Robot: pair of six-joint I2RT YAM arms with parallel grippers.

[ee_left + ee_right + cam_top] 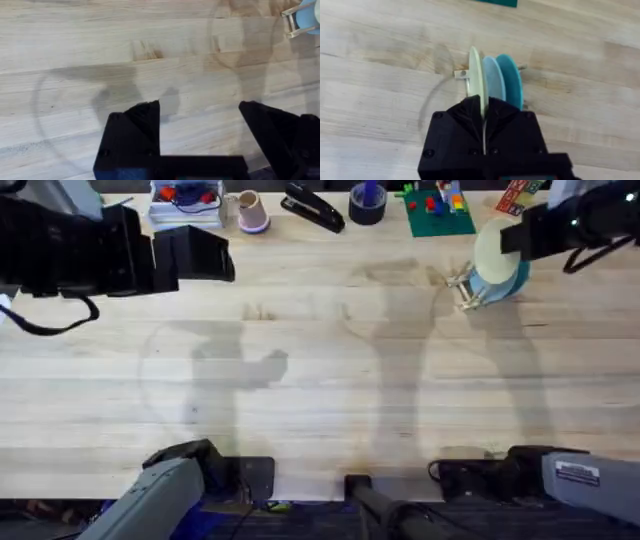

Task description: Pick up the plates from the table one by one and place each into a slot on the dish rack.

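Right jaws (484,117) pinch the cream plate (475,80) upright above the rack (466,288), near the surface's far right edge; lowering it into its slot comes next. Left jaws (200,127) hang spread.

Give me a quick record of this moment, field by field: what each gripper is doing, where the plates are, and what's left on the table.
right gripper: shut on the cream plate, holding it upright on edge at the dish rack
left gripper: open, holding nothing, above bare table
plates in rack: light blue plate and teal plate, standing upright beside the cream one
plates lying on the table: none seen
rack position: far right part of the table
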